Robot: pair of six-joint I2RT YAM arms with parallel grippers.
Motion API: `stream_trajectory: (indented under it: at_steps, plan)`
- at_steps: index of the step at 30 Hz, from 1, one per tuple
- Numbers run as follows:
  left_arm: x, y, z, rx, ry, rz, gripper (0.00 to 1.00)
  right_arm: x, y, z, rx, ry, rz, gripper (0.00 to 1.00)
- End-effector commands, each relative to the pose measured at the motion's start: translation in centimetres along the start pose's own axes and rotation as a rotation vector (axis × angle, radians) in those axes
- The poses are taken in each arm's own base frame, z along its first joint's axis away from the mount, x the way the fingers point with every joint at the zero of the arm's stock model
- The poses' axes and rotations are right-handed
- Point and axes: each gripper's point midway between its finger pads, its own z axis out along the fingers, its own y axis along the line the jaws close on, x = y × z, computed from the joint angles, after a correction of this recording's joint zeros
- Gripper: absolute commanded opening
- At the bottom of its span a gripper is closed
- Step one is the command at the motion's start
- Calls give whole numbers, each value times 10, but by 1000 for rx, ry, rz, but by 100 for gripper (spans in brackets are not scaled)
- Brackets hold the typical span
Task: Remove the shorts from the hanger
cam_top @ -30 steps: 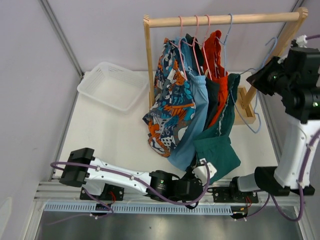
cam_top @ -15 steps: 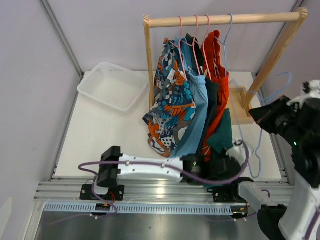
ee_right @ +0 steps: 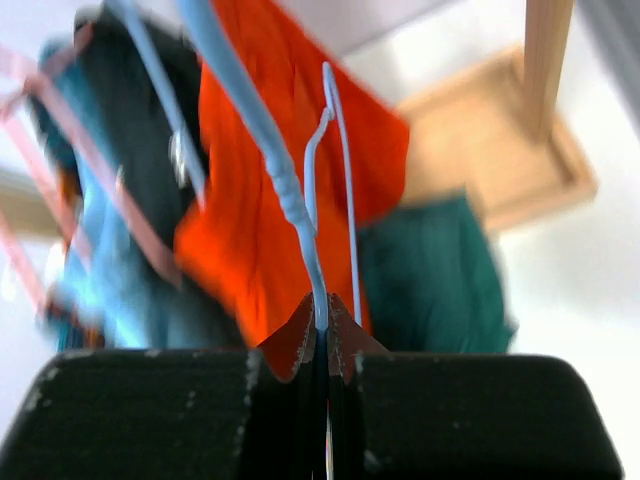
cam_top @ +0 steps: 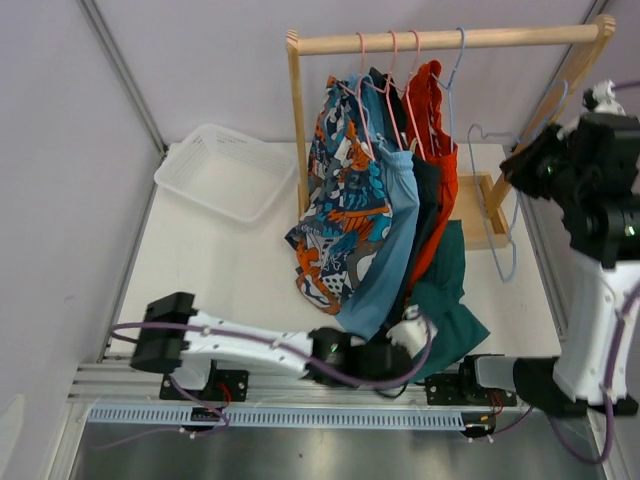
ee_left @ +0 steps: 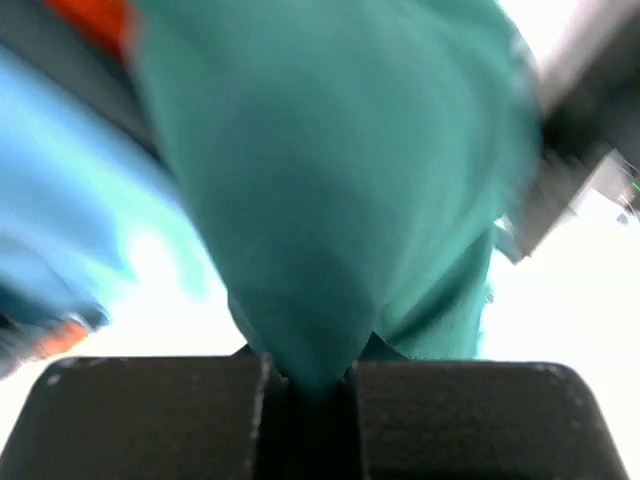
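The basket (cam_top: 225, 170) lies left of the rack (cam_top: 296, 120); shorts (cam_top: 370, 200) hang from its rail.

The white table (cam_top: 220, 270) had a white plastic basket (cam_top: 225, 170) sitting back left (at an angle), the wooden rack (cam_top: 470, 212) standing back right, and the teal shorts (cam_top: 452, 312) looked slumped near its front edge.
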Motion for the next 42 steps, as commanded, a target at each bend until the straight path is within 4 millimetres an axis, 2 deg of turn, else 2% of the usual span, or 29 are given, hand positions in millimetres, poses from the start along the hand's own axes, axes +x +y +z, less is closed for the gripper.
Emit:
stream_trajectory:
  at_steps: [1, 2, 3, 4, 6, 7, 11, 12, 14, 15, 17, 18, 20, 21, 24, 26, 27, 28, 29, 32, 33, 34, 35, 36, 37, 38, 39, 40, 42]
  plan:
    - [5, -24, -68, 111, -92, -85, 0, -75, 14, 33, 20, -215, -81, 0]
    - [11, -24, -76, 113, -94, -80, 0, -87, 17, 36, 27, -243, -78, 0]
    - [27, -33, -86, 138, -79, -68, 0, -98, 21, 39, 22, -274, -76, 0]
    - [38, -28, -97, 130, -64, -61, 0, -116, 24, 31, 17, -338, -65, 0]
    - [54, -24, -110, 108, -49, -91, 0, -132, 33, 44, -7, -383, -42, 0]
    - [70, -15, -113, 79, -18, -75, 0, -136, 36, 49, -16, -393, -34, 0]
    - [76, -1, -146, 91, -37, -187, 0, -147, 45, 82, -46, -410, -13, 0]
    - [75, 0, -153, 93, -53, -198, 0, -146, 45, 99, -41, -395, -12, 0]
    - [79, 6, -161, 86, -52, -211, 0, -150, 49, 115, -57, -401, -8, 0]
    - [76, 11, -165, 83, -68, -225, 0, -147, 48, 133, -52, -381, -6, 0]
    - [76, 19, -168, 54, -66, -235, 0, -147, 48, 151, -59, -372, -3, 0]
    - [70, 21, -171, 45, -82, -241, 0, -142, 46, 168, -55, -349, -4, 0]
    - [67, 26, -173, 21, -92, -241, 0, -134, 42, 188, -50, -314, -1, 0]
    - [57, 26, -179, 20, -104, -245, 0, -129, 39, 197, -44, -293, 2, 0]
    - [41, 38, -192, -20, -126, -244, 0, -100, 23, 220, 5, -195, 12, 0]
    - [27, 49, -202, -47, -159, -259, 0, -96, 20, 207, 9, -201, 22, 0]
    - [19, 53, -208, -50, -173, -265, 0, -71, 7, 217, 36, -139, 25, 0]
    - [12, 61, -215, -70, -185, -242, 0, -80, 14, 192, 2, -194, 29, 0]
    - [7, 69, -217, -90, -194, -242, 0, -80, -1, 186, 28, -208, 44, 0]
    - [-13, 91, -226, -135, -220, -213, 0, -62, -15, 158, 34, -215, 50, 1]
    - [-18, 95, -226, -141, -224, -209, 0, -49, -25, 157, 58, -193, 47, 8]
    - [-26, 104, -225, -162, -232, -194, 0, -50, -24, 138, 50, -217, 37, 15]
    - [-29, 109, -225, -176, -230, -181, 0, -47, -26, 132, 50, -218, 29, 27]
    - [-34, 114, -227, -191, -237, -179, 0, -44, -29, 127, 58, -216, 22, 64]
    - [-37, 122, -228, -215, -235, -145, 0, -39, -35, 123, 78, -205, 15, 78]
    - [-44, 140, -231, -269, -239, -152, 0, -39, -37, 112, 82, -217, -2, 96]
    - [-53, 150, -238, -291, -254, -162, 0, -40, -40, 106, 98, -224, -7, 99]
    - [-58, 169, -241, -349, -254, -152, 0, -37, -47, 101, 124, -220, -12, 99]
    - [-80, 192, -262, -370, -316, -202, 0, -39, -49, 87, 137, -247, -29, 99]
